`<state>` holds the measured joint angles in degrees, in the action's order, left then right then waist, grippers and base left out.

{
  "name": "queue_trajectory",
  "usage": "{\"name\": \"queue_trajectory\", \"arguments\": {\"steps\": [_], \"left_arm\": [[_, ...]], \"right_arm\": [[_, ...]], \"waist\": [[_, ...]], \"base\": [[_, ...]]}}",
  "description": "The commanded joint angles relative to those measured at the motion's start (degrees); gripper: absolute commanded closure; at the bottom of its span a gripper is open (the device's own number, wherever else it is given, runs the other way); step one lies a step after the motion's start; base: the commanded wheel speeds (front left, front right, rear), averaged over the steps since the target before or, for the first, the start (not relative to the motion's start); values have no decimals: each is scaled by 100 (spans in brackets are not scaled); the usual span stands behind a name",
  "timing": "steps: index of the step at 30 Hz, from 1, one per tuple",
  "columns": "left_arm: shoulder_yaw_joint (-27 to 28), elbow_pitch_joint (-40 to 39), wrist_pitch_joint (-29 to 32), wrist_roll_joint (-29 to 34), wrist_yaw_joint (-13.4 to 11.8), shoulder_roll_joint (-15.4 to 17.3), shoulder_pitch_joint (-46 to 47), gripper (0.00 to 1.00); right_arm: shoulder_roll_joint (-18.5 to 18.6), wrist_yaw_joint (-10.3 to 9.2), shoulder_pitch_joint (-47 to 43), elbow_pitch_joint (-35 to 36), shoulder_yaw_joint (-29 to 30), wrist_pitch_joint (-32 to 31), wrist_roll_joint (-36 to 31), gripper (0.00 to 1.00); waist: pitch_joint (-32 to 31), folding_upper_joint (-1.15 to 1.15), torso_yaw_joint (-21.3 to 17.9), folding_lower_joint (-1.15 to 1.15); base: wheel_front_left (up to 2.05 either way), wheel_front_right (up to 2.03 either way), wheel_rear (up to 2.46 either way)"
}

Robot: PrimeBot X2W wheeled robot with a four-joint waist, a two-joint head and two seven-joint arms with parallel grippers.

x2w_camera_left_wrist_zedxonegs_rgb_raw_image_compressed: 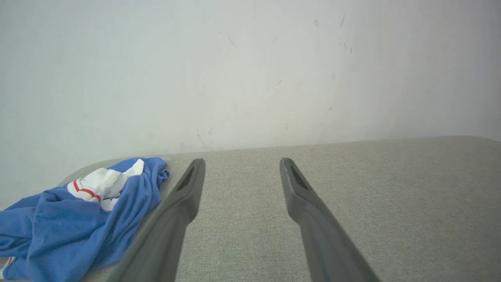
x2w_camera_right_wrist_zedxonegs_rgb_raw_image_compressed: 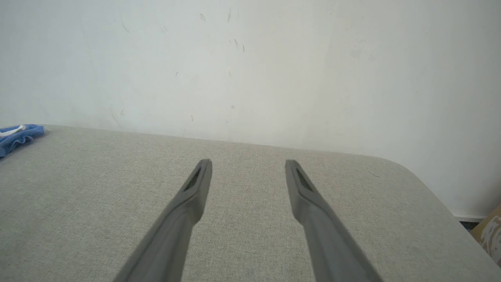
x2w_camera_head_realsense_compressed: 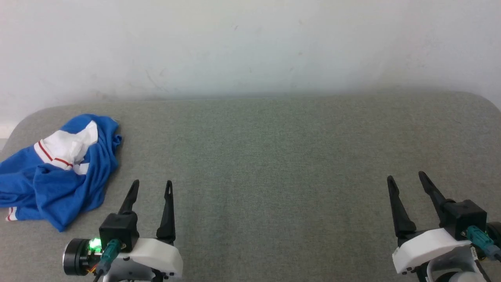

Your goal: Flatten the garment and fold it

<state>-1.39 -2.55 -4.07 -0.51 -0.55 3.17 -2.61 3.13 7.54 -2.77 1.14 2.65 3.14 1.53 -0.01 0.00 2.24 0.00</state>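
A broad desk (x2w_camera_head_realsense_compressed: 274,156) covered in grey-green woven fabric, with rounded corners, stands against a plain white wall (x2w_camera_head_realsense_compressed: 250,47) that bears faint scuffs and scratches. In the right wrist view a tan, blotched thing (x2w_camera_right_wrist_zedxonegs_rgb_raw_image_compressed: 489,231) sits beyond the desk's far right corner, low by the foot of the wall; what it is I cannot tell. The garment (x2w_camera_head_realsense_compressed: 58,184) lies crumpled in a heap at the desk's far left, close to the rounded corner, bright blue with a white, red-striped part bunched on top and a bit of red-striped white edge poking out at its near side. The left pincer (x2w_camera_head_realsense_compressed: 152,183) hovers over the desk just to the right of the heap, its two dark fingers spread wide apart, released, gripping nothing and clear of the cloth. The right pincer (x2w_camera_head_realsense_compressed: 405,175) hangs over the bare fabric well apart from the garment, near the right side, likewise spread wide and grasping nothing.
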Motion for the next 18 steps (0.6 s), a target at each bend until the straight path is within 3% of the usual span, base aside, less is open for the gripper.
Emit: {"name": "queue_trajectory", "arguments": {"steps": [1,18], "left_arm": [[-10,-44,-58,-66,-39,0,-106,0],[-76,-113,-249,-174,-112,-3,-245,0]], "right_arm": [[-8,-2,-75,47,16,54,16,0],[-12,-2,-212,215,-106,26,-47,0]], "waist": [[-3,0,46,0],[-54,0,436,0]], "base": [[0,0,0],[0,0,0]]}}
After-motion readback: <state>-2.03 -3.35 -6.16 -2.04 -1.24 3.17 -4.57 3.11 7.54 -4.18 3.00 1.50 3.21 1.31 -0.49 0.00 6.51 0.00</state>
